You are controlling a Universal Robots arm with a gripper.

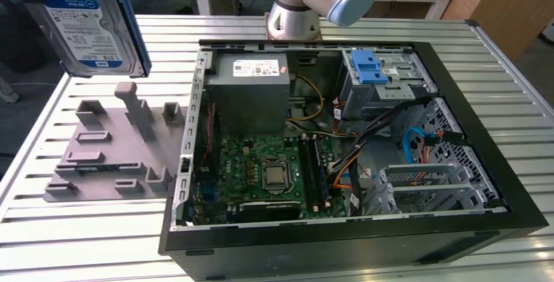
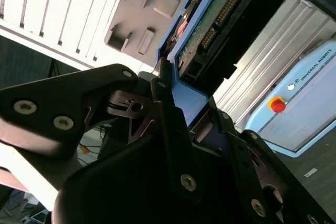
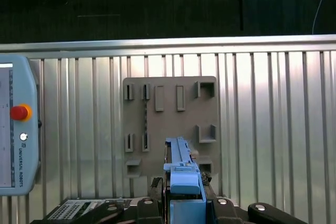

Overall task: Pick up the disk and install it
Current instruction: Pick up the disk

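Silver blue-railed disk (image 1: 87, 29), grey fixture (image 1: 104, 155)

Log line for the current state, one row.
tool: shut on disk | disk: held in air over grey fixture plate | case: open, disk not yet installed

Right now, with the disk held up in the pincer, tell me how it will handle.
Probably stiff: the disk is a flat metal slab. Likely heavy for its size. The pincer clamps its smooth blue rail, so it could slip; the bare circuit board looks fragile.

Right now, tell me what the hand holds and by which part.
The hand holds the disk, clamped on the blue rail at one end.
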